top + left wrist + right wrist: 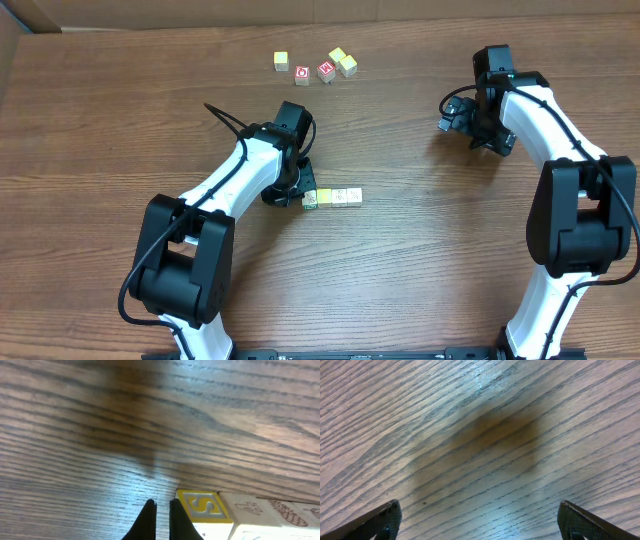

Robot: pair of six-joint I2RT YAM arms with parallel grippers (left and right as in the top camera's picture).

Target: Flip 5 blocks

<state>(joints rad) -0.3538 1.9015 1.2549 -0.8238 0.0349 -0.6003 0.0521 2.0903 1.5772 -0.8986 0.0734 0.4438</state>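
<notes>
Hanging low over the wooden tabletop [100,150], the left end effector [161,521] has its two dark fingers [148,519] drawn almost together with nothing between them. Just beside them in the left wrist view lies a yellow block [205,507] with an "S" on its upper face, though whether a finger touches it cannot be told. That block heads a short row near the middle of the tabletop, pressed against three more blocks [347,197] that run on from its far side. Five more small blocks [326,70], yellow and red, lie in a loose cluster near the far edge, well apart from the row. The right end effector [480,527] is spread wide, one finger in each lower corner of its wrist view, with only bare wood grain between them; from overhead it hangs to the right side, well away from every block.
</notes>
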